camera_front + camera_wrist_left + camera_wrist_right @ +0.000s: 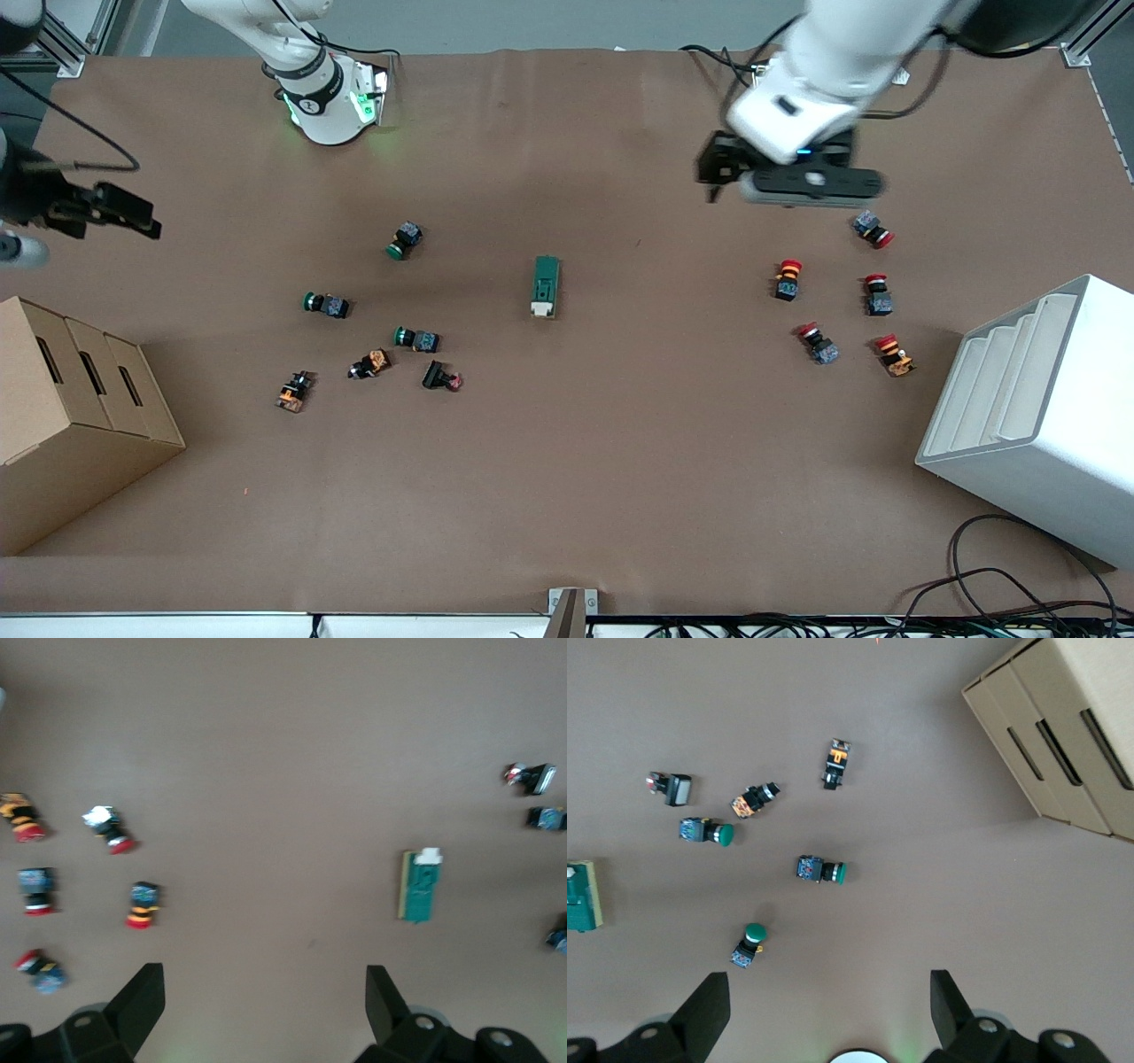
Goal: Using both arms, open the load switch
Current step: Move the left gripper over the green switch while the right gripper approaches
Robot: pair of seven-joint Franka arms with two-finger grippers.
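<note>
Left gripper (257, 1014) fingers spread wide, holding nothing, up in the air over bare table near the red-capped push buttons (788, 278), toward the left arm's end from the load switch (546, 286). Right gripper (824, 1014) also spread wide, nothing between the fingers, hanging over bare table near the right arm's end, beside the cardboard box (71, 416); in the front view only part of it shows at the frame edge. Load switch lies flat on the brown table (567, 496), roughly mid-table between the two button clusters, dark-green body with the cream-white end pointing toward the front camera; nothing touches it. Green-capped push buttons (406, 240) and some orange and black ones sit scattered toward the right arm's end from the load switch; red-capped ones toward the left arm's end. Cardboard box has three slotted sections, contents cannot be told. White stepped bin (1028, 416) sits at the left arm's end, nearer the front camera than the load switch, its inside steps bare. Wide open table around the load switch on all sides, more of it nearer the front camera.
</note>
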